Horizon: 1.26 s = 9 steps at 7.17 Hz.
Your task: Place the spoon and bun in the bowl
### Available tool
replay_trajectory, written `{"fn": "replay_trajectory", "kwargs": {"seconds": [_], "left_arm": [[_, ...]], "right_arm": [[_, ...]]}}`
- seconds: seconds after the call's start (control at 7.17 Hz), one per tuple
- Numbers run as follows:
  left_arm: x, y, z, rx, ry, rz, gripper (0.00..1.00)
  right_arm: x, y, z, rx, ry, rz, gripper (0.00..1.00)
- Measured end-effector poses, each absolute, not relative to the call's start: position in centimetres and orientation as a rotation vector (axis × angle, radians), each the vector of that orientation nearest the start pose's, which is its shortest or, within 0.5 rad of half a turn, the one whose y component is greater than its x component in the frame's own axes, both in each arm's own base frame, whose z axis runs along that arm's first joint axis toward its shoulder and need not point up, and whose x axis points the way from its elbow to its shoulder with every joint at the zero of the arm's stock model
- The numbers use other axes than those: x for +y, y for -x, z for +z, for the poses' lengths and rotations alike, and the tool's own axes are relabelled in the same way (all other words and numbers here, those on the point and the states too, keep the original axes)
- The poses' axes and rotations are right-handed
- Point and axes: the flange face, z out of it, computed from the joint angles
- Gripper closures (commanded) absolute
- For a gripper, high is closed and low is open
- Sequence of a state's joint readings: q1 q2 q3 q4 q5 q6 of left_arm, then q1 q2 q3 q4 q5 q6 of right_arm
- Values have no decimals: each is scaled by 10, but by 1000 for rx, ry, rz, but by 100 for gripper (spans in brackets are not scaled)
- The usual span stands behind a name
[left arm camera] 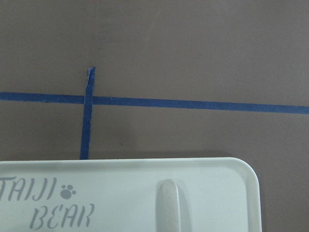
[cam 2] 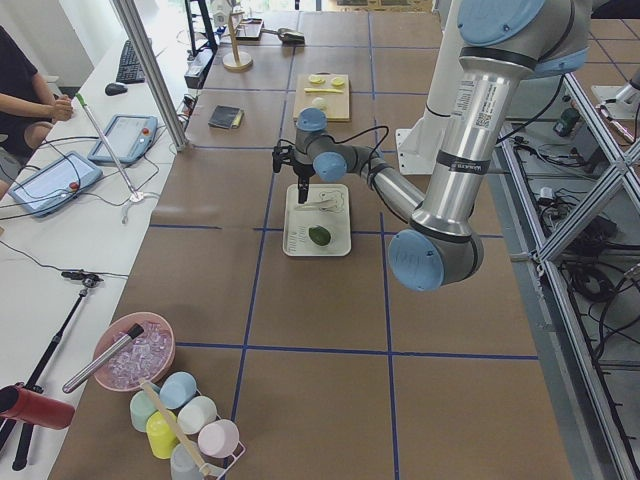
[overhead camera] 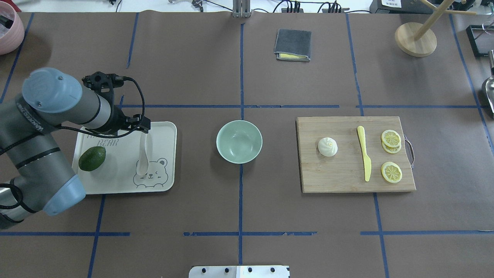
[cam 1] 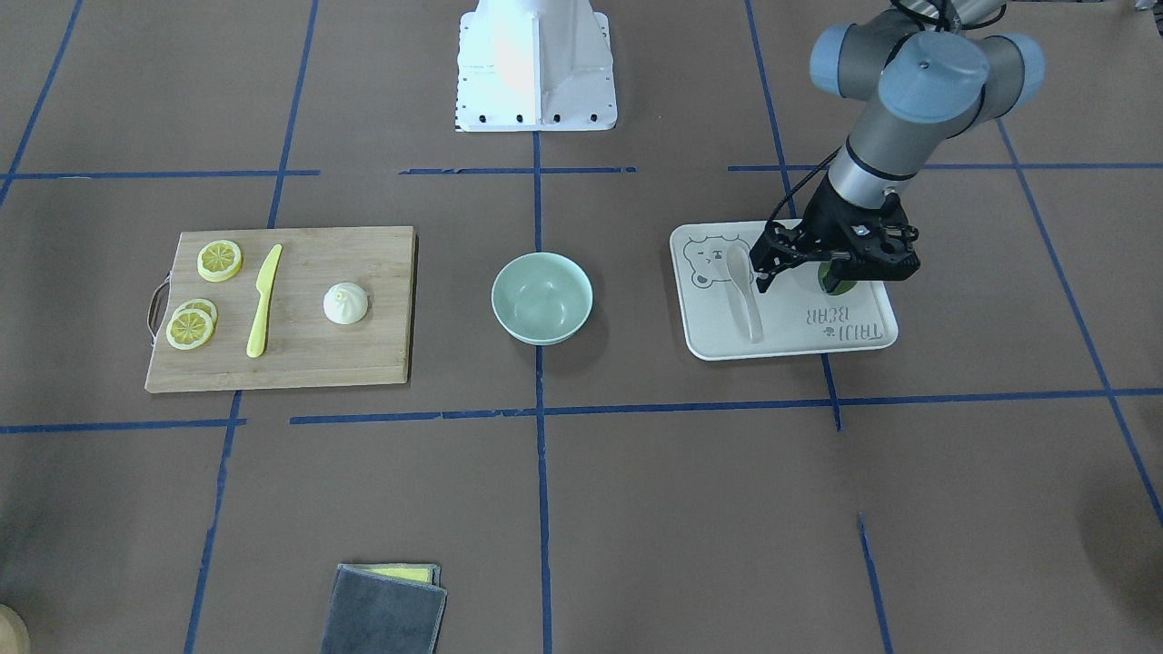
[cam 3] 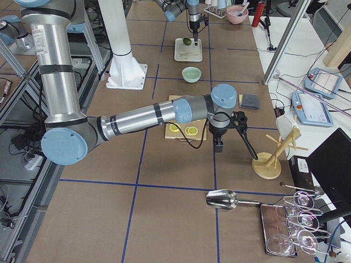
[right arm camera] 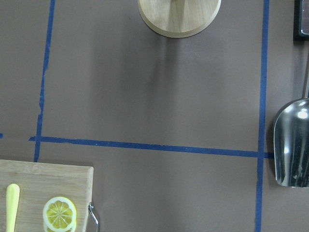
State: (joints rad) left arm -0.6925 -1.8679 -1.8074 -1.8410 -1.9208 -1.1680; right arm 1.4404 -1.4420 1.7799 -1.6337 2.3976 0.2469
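The pale spoon lies on a white bear-print tray, scoop toward the robot; it also shows in the overhead view, and its handle end in the left wrist view. My left gripper hangs above the tray's far end, over the spoon's handle, with its jaws apart and empty. The mint-green bowl stands empty at the table's middle. The white bun sits on a wooden cutting board. My right gripper hangs beyond the board; I cannot tell its state.
A green avocado lies on the tray beside the spoon. The board also holds a yellow knife and lemon slices. A folded grey cloth, a wooden stand and a metal scoop lie on the far side.
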Motion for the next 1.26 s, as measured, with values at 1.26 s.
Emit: {"fn": "replay_trajectory", "kwargs": {"seconds": [1.26], "left_arm": [[-443, -450, 393, 780, -111, -125, 34]], "right_arm": [[-532, 72, 435, -892, -62, 45, 0]]}}
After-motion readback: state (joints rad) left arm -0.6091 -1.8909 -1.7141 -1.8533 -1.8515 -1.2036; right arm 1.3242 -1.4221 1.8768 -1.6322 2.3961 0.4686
